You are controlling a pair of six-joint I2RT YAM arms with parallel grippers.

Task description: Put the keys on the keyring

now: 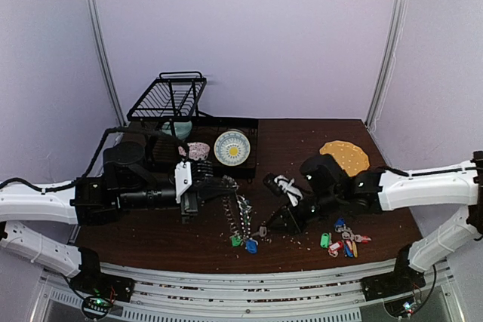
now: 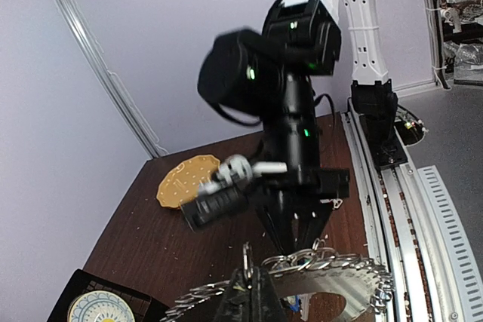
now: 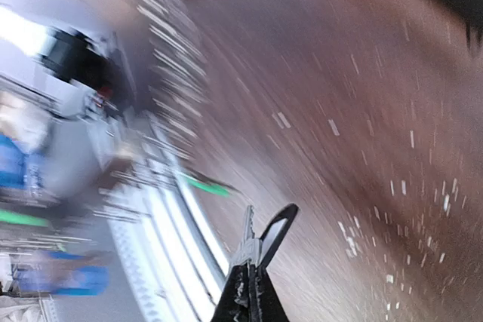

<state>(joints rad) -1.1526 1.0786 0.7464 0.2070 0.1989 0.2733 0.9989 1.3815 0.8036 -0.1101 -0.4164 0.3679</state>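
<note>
The left arm (image 1: 38, 205) reaches in from the left. The left jaws are pressed together on the rim of the keyring (image 1: 243, 213), holding it off the desk (image 1: 158, 239) near the middle. From above the ring shows nearly edge-on, with silver rings along its rim and a green tag (image 1: 236, 240) and a blue tag (image 1: 251, 246) hanging at its low end. In the left wrist view the flat grey keyring (image 2: 339, 280) spreads out just past the fingertips (image 2: 253, 295).

The right arm (image 1: 430, 182) comes in from the right. The right jaws are pinched shut on the keys (image 3: 249, 235), a short silver blade with a dark loop beside it. From above, the keys (image 1: 262, 230) sit at the tip of those jaws, just beside the ring's lower edge. Whether they touch it is unclear, and the right wrist view is badly blurred.

Behind the ring, a black tray (image 1: 249, 165) carries a round yellow-patterned plate (image 1: 232, 147), a pink-patterned cup (image 1: 198, 150) and a pale green bowl (image 1: 179, 127). A black wire rack (image 1: 170, 96) stands behind it. A round yellow mat (image 1: 345, 156) lies at the far right. A loose cluster of coloured tagged keys (image 1: 343, 243) lies on the desk near the right arm, apart from the ring. Pale crumbs (image 1: 302, 243) are scattered over the dark wood.
</note>
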